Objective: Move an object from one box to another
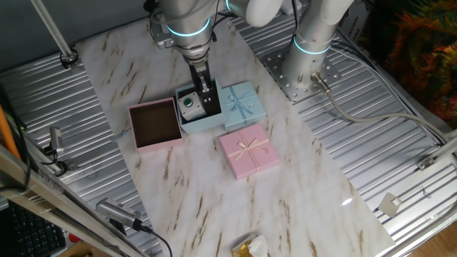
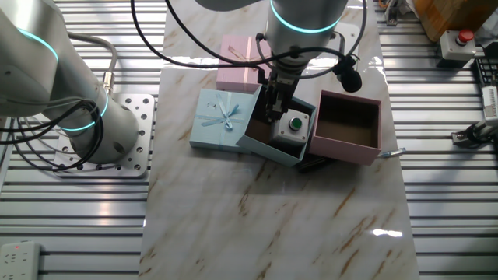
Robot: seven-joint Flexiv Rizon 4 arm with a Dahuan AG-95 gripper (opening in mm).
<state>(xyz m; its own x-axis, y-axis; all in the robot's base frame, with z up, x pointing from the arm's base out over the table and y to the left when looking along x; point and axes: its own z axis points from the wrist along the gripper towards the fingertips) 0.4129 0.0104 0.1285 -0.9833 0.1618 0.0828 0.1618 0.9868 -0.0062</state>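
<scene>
The object (image 1: 189,106) (image 2: 295,124), small and white with a dark green round part on top, rests inside the light blue box (image 1: 202,123) (image 2: 268,145). My gripper (image 1: 208,100) (image 2: 275,109) hangs over that same box, just beside the object on the side towards the bowed blue lid. Its dark fingers point down, stand a little apart and hold nothing. The pink box (image 1: 155,123) (image 2: 347,127) adjoins the blue one, and its brown inside is bare.
A light blue lid with a bow (image 1: 243,101) (image 2: 222,119) lies against the blue box. A pink lid with a cream bow (image 1: 248,150) (image 2: 242,61) is also on the marble board. The arm's base (image 1: 312,43) (image 2: 78,117) stands on ribbed metal beside the board.
</scene>
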